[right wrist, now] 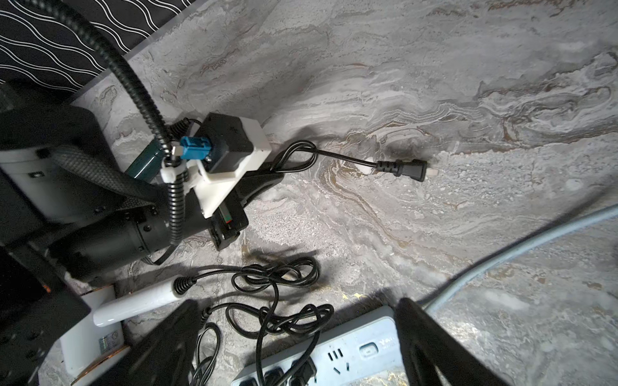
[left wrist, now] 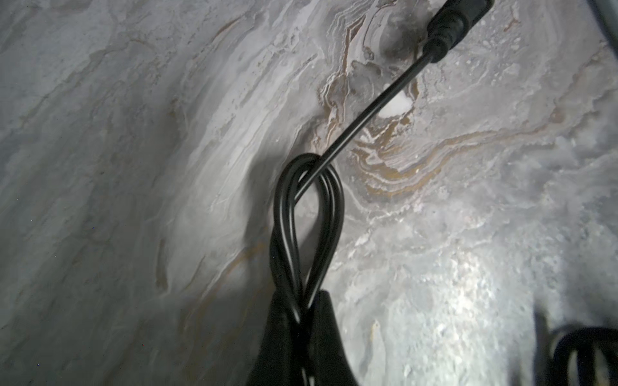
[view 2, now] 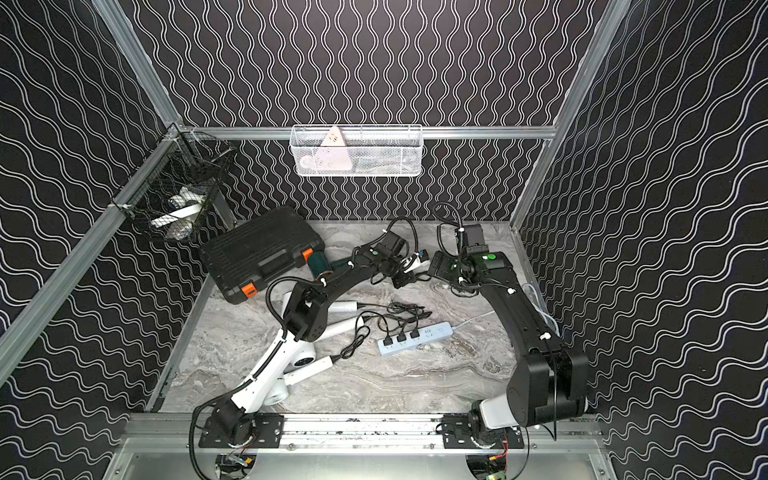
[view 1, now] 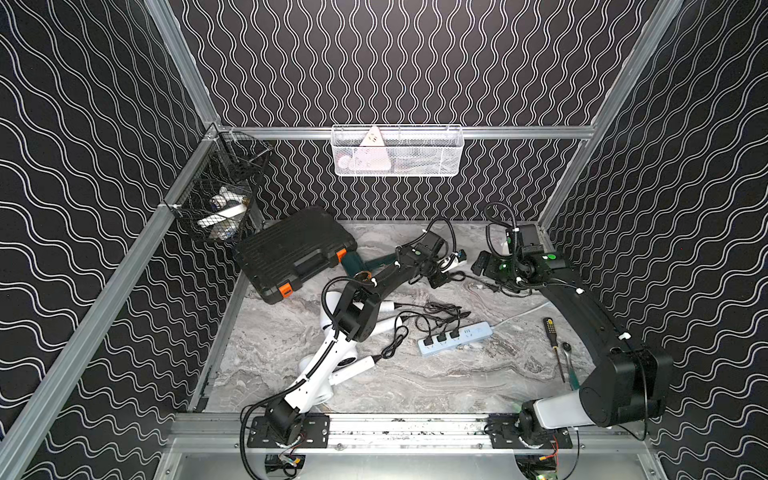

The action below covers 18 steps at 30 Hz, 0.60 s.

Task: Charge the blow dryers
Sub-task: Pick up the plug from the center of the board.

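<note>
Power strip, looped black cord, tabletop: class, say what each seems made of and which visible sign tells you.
The power strip looks like smooth moulded plastic, pale blue: even colour, rounded edges. The black cord has a glossy, flexible rubbery or vinyl sheath: light streaks along soft loops. The tabletop looks like grey veined marble; stone or printed laminate, cannot tell.
</note>
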{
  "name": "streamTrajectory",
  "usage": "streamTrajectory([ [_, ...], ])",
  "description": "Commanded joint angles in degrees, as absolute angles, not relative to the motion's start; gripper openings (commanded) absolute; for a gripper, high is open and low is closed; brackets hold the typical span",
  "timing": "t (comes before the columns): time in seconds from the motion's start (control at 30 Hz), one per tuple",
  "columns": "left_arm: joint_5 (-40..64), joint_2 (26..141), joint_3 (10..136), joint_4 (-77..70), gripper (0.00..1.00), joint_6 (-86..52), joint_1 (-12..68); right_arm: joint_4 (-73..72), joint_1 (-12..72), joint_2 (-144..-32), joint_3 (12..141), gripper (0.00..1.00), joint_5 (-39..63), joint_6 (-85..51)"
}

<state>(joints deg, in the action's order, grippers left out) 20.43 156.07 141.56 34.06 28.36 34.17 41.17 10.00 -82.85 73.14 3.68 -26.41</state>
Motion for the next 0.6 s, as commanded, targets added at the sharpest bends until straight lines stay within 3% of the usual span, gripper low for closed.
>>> streamTrajectory([
  [0.0, 16.9, 151.6, 137.3, 32.6, 0.0, 28.9, 33.0, 39.7, 10.0, -81.6, 72.6, 0.94, 2.1, -25.9],
  [0.33, 21.5, 136.2, 129.2, 29.1, 0.0, 24.3, 29.4, 38.7, 9.5, -76.6, 66.6, 1.0, 5.1, -31.0],
  [0.57, 20.7, 119.7, 110.1, 29.1, 0.0, 24.6, 29.1, 37.5, 9.1, -68.9, 61.7, 1.0, 15.5, -27.2],
])
